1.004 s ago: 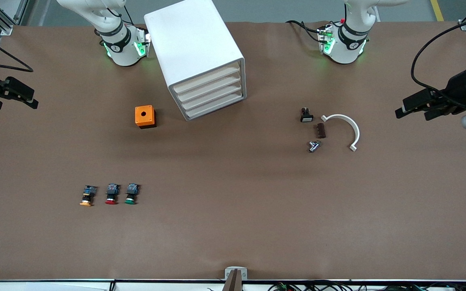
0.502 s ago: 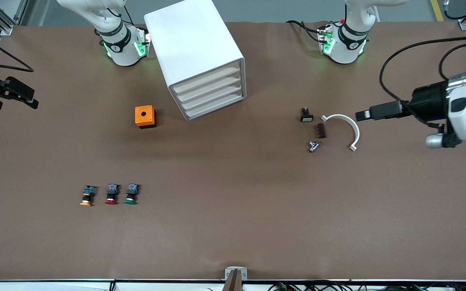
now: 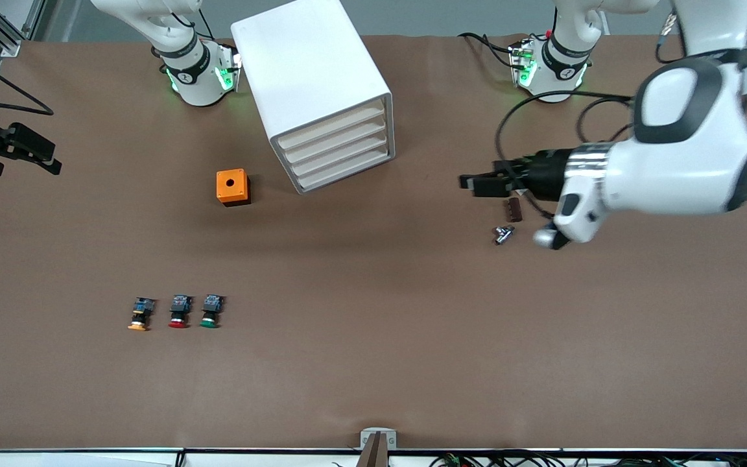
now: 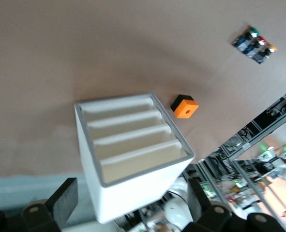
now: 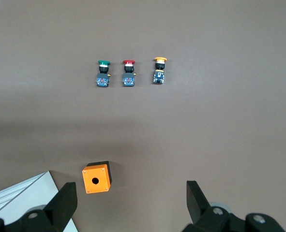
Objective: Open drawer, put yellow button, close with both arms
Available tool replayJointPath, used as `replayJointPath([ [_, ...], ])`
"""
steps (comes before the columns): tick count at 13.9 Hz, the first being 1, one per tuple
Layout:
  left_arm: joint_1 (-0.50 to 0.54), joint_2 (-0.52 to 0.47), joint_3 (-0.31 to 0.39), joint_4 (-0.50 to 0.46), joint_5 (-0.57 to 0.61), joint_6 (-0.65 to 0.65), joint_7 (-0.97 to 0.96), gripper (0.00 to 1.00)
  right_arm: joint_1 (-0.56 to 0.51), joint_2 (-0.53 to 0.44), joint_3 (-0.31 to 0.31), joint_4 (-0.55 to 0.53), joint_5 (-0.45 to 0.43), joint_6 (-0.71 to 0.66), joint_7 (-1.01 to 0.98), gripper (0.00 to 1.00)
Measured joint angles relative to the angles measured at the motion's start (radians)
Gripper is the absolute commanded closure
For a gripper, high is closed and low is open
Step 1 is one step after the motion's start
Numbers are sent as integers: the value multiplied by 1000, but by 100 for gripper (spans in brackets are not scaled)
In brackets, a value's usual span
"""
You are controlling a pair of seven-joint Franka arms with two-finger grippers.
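The white cabinet (image 3: 312, 71) stands near the robots' bases, its four drawers (image 3: 336, 150) all shut. They also show in the left wrist view (image 4: 133, 140). The yellow button (image 3: 139, 315) lies nearer the front camera, at the right arm's end of a row of three; it shows in the right wrist view (image 5: 158, 72) too. My left gripper (image 3: 475, 183) is open and empty, up over the small parts beside the cabinet, and points at the drawer fronts (image 4: 130, 203). My right gripper (image 3: 46, 159) waits open and empty at the right arm's end of the table (image 5: 130, 200).
A red button (image 3: 179, 312) and a green button (image 3: 210, 311) lie beside the yellow one. An orange box (image 3: 232, 187) with a round hole stands beside the cabinet. A brown block (image 3: 513, 209) and a metal part (image 3: 502, 234) lie under the left arm.
The left arm has swung in from its end of the table toward the cabinet and now covers the white curved piece and a small black part. The right arm has not moved.
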Motion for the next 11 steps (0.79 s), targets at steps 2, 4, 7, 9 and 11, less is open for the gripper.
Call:
replayJointPath([
  [2,-35,57,0,18,-36,6,-127,1,0,12,-1,-6,0,-4,0,0],
  [4,-71,117,0,25,-44,30,-280,1,0,69,-1,-10,0,-1,0,0],
  [7,-101,206,0,32,-45,36,-541,1,-4,165,-4,-7,-2,53,0,0],
  [9,-121,259,-1,34,-45,30,-708,1,-18,233,-11,-7,-3,116,0,0],
  [11,-140,312,-6,36,-46,-28,-880,1,-35,301,-14,-10,-3,200,0,0],
])
